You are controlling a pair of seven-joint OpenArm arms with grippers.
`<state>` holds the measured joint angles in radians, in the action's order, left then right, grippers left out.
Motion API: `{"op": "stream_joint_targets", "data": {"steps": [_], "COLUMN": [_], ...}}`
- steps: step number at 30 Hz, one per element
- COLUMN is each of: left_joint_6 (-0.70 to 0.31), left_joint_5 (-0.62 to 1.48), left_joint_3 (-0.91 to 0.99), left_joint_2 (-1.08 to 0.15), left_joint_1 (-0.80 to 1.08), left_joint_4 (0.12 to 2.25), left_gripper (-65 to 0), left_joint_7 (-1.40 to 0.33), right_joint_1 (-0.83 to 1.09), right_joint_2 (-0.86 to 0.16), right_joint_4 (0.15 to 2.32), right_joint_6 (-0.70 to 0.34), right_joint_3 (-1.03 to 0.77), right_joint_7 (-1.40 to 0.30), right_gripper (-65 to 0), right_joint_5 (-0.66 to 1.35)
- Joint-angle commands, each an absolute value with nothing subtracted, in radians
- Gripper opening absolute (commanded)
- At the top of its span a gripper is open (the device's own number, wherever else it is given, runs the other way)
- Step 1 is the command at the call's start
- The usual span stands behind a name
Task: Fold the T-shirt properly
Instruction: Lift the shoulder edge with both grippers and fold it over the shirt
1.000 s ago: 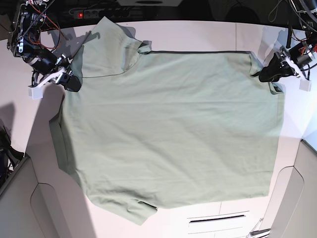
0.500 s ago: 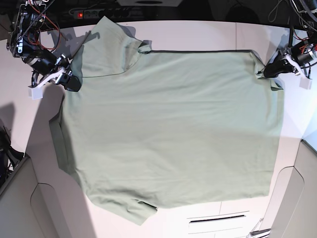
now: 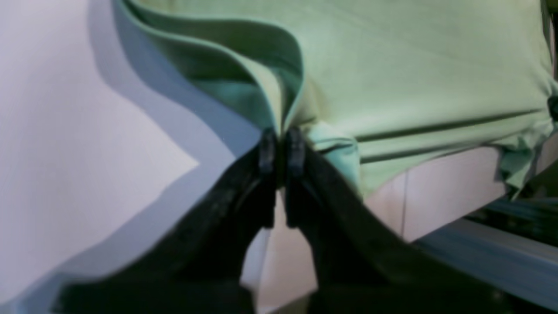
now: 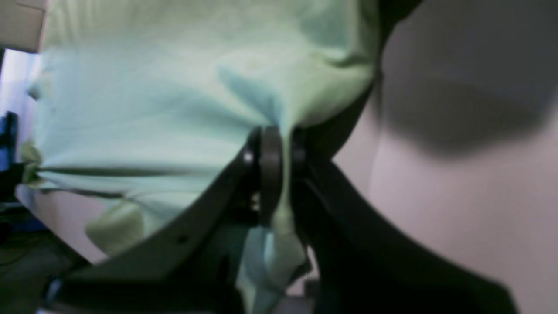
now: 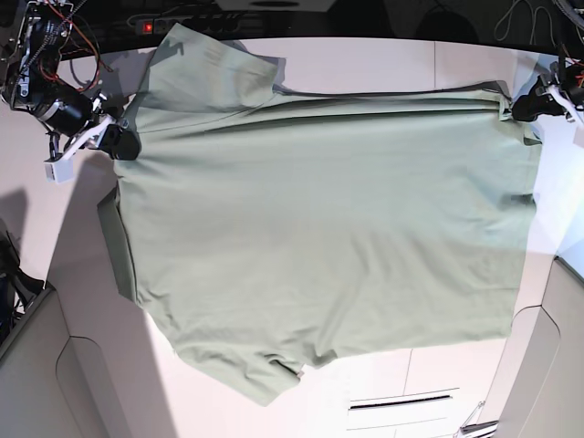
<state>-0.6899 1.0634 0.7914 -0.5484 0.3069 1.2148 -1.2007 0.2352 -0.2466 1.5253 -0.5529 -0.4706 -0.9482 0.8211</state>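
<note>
Here: T-shirt (image 5: 319, 237), spread across the table (image 5: 365, 64). Left gripper (image 3: 281, 150) clamped on its far edge. Right gripper (image 4: 277, 152) likewise, opposite end.

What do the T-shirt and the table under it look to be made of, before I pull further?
T-shirt: thin matte woven or knit fabric, likely cotton; it drapes, creases softly and bunches where the left gripper and right gripper pinch it. Table: smooth, hard white surface with faint sheen, perhaps laminate or painted board; the panel seams suggest so.
</note>
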Motion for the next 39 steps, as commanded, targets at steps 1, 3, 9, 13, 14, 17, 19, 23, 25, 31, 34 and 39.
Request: {"op": "stream_joint_targets", "data": {"steps": [1, 3, 9, 13, 14, 17, 19, 23, 25, 31, 34, 39], "left_joint_6": [-0.693, -0.692, -0.693, -0.698, -0.698, -0.698, -0.698, -0.698, -0.698, -0.698, -0.698, -0.698], "left_joint_5": [1.066, 1.066, 1.146, 1.275, 1.31, 1.39, 1.422, 1.422, 1.393, 1.228, 1.143, 0.957], "left_joint_3": [0.802, 0.802, 0.802, 0.802, 0.802, 0.802, 0.802, 0.802, 0.802, 0.778, 0.721, 0.612], "left_joint_2": [-0.589, -0.602, -0.61, -0.613, -0.616, -0.624, -0.63, -0.632, -0.632, -0.632, -0.632, -0.632], "left_joint_1": [0.306, 0.305, 0.305, 0.305, 0.305, 0.3, 0.278, 0.196, 0.156, 0.06, 0.03, 0.03], "left_joint_4": [1.23, 1.231, 1.231, 1.232, 1.232, 1.232, 1.232, 1.232, 1.232, 1.231, 1.231, 1.231], "left_gripper": [-65.0, -65.0, -65.0, -65.0, -65.0, -65.0, -65.0, -65.0, -65.0, -65.0, -65.0, -65.0], "left_joint_7": [-1.187, -1.187, -1.22, -1.289, -1.301, -1.305, -1.305, -1.297, -1.272, -1.154, -1.108, -0.995], "right_joint_1": [0.231, 0.231, 0.231, 0.243, 0.249, 0.258, 0.24, 0.158, 0.119, 0.005, -0.055, -0.128], "right_joint_2": [-0.271, -0.271, -0.271, -0.271, -0.271, -0.271, -0.271, -0.271, -0.271, -0.271, -0.271, -0.271], "right_joint_4": [1.542, 1.542, 1.542, 1.562, 1.58, 1.655, 1.7, 1.714, 1.705, 1.627, 1.535, 1.394], "right_joint_6": [-0.546, -0.546, -0.547, -0.558, -0.558, -0.562, -0.574, -0.574, -0.573, -0.572, -0.572, -0.555], "right_joint_3": [-0.484, -0.487, -0.487, -0.487, -0.487, -0.487, -0.485, -0.471, -0.456, -0.369, -0.322, -0.274], "right_joint_7": [-0.925, -0.926, -1.04, -1.097, -1.098, -1.096, -1.087, -1.045, -1.007, -0.941, -0.879, -0.806], "right_gripper": [-65.0, -65.0, -65.0, -65.0, -65.0, -65.0, -65.0, -65.0, -65.0, -65.0, -65.0, -65.0], "right_joint_5": [0.819, 0.817, 0.897, 0.961, 0.974, 0.996, 0.995, 0.961, 0.903, 0.773, 0.704, 0.642]}}
